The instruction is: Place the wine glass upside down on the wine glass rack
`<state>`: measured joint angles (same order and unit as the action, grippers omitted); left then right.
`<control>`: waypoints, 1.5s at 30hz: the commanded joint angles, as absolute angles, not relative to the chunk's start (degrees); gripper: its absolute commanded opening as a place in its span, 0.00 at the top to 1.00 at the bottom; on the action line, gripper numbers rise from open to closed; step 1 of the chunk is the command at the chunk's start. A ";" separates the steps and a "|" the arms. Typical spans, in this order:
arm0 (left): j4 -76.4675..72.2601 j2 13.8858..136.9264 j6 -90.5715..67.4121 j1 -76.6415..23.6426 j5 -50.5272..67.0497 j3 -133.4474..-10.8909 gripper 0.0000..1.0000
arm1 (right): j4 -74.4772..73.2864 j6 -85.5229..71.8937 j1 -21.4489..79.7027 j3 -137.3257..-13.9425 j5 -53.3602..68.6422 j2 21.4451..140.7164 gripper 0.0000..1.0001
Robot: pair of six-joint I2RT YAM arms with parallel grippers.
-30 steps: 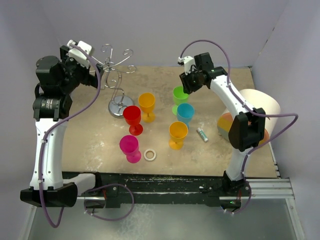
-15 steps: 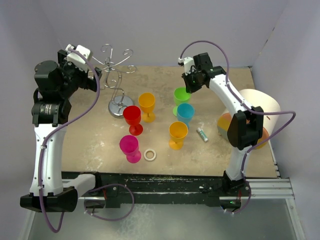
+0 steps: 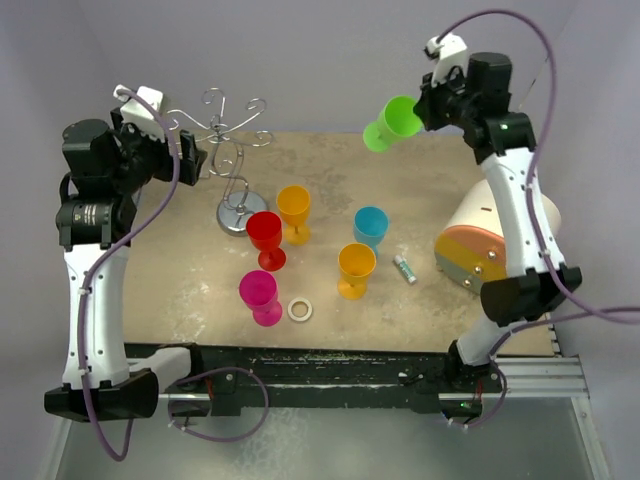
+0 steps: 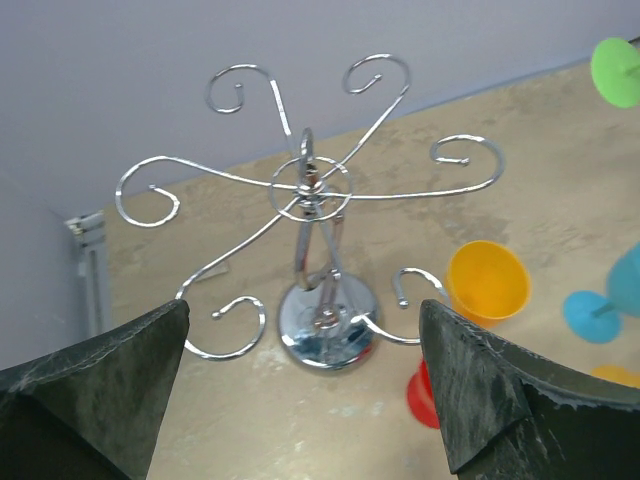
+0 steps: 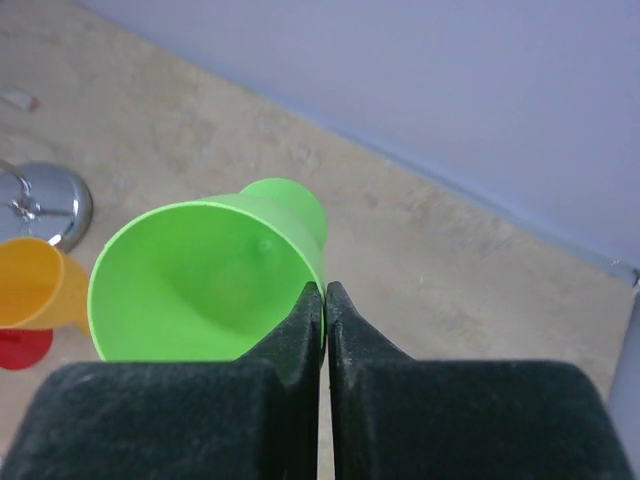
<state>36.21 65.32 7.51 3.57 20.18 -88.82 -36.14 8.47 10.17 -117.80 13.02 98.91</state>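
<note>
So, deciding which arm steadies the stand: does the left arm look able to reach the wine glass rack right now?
Probably yes: its open fingers point straight at the wine glass rack, and nothing stands between them.

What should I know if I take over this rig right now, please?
Left gripper: open, empty, facing the wine glass rack.
Right gripper: shut on the rim of the green wine glass, held tilted in the air, apart from the rack.
Done: glass picked up.
To do: invert it, carry it to the rack, hang it on a hook arm, release.
</note>
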 commanded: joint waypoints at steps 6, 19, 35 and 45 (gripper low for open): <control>32.48 66.46 -8.49 5.19 38.86 -96.50 0.01 | -17.86 -2.97 14.89 -114.92 28.10 86.22 1.00; 22.70 72.32 -22.30 -0.87 47.83 -97.70 0.08 | -12.96 -8.60 24.87 -122.88 31.30 90.69 1.00; 19.97 76.55 -30.99 -3.08 42.78 -95.55 0.47 | -12.33 -11.36 26.89 -124.74 33.99 93.43 1.00; 18.42 77.04 -32.66 -3.08 44.35 -94.36 0.63 | -11.87 -11.68 26.89 -124.21 34.14 93.25 1.00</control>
<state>22.37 77.03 -30.85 -2.94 42.65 -94.67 -15.92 -10.59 26.83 -122.19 32.80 94.28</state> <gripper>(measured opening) 0.391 0.008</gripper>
